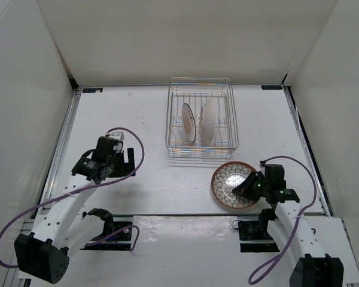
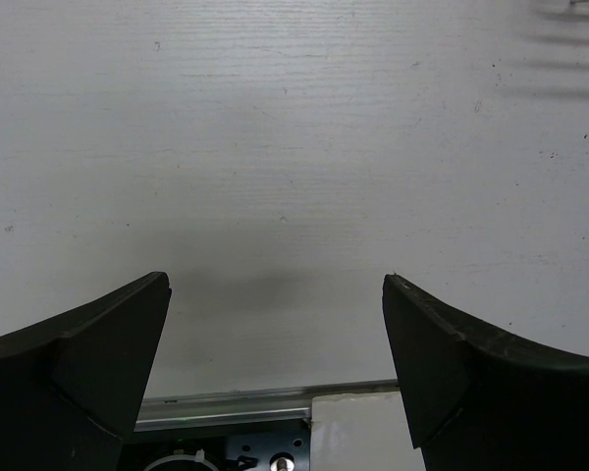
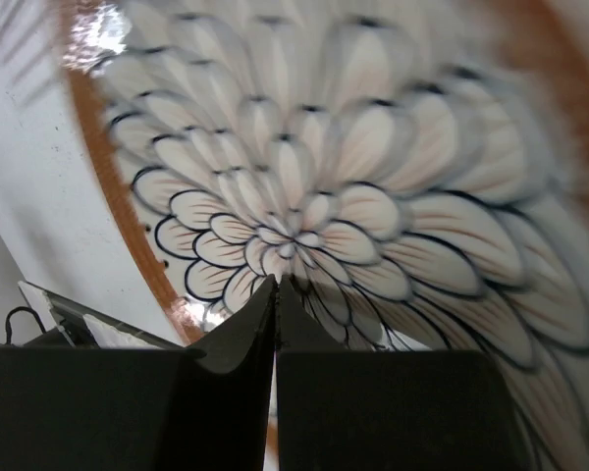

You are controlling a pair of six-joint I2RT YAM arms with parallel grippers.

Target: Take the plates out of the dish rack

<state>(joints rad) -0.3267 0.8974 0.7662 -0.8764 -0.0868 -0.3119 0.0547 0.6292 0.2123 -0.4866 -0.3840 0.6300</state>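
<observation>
The silver wire dish rack [image 1: 230,113] stands at the back middle of the table. Two plates stand upright in it: a smaller one with a brown rim [image 1: 188,122] and one showing its white back [image 1: 208,121]. A plate with a dark petal pattern [image 1: 230,181] lies flat on the table in front of the rack. It fills the right wrist view [image 3: 373,157]. My right gripper [image 1: 249,185] [image 3: 277,285] is shut, its tips over the plate's face near the middle, with nothing between them. My left gripper [image 1: 129,161] [image 2: 275,294] is open and empty over bare table at the left.
White walls enclose the table on the left, back and right. A metal rail [image 2: 236,404] runs along the near table edge by the arm bases. Purple cables [image 1: 137,149] loop off both arms.
</observation>
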